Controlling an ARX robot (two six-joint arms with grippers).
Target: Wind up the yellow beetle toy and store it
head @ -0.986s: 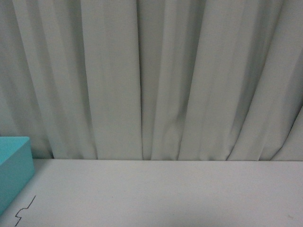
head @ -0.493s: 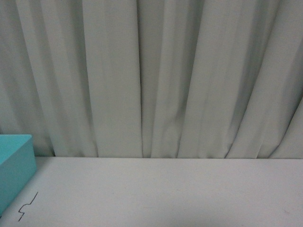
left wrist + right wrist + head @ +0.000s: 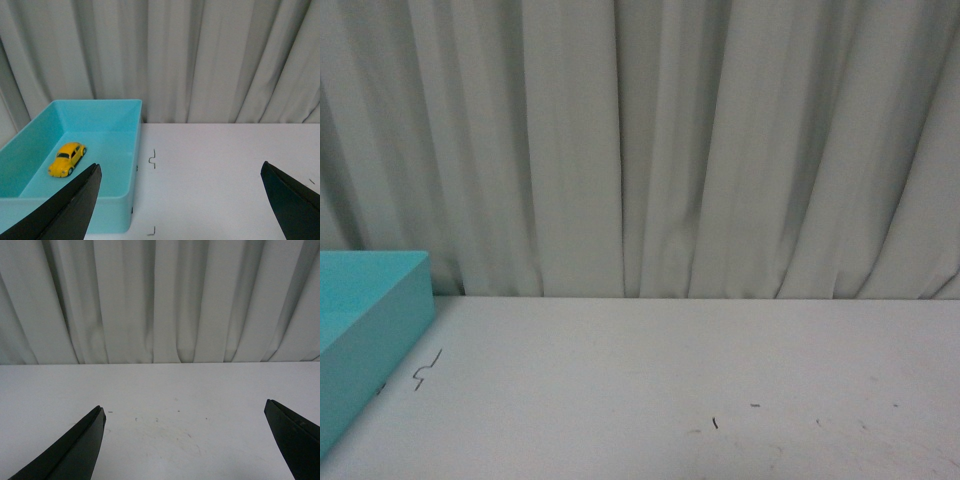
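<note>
The yellow beetle toy [image 3: 67, 158] rests on its wheels on the floor of a turquoise bin [image 3: 131, 150], seen in the left wrist view. My left gripper [image 3: 180, 172] is open, held back from the bin over the white table, with nothing between its black fingers [image 3: 75, 205]. My right gripper [image 3: 182, 412] is open too, above bare table, and holds nothing. In the front view only a corner of the turquoise bin [image 3: 370, 320] shows at the left; the toy and both grippers are out of that view.
The white table [image 3: 670, 380] carries small black marks [image 3: 425, 372] near the bin. Grey curtains [image 3: 650, 150] hang along the table's far edge.
The front view has shifted: the bin's corner and the table's far edge now sit higher in the picture, and more of the table shows.
</note>
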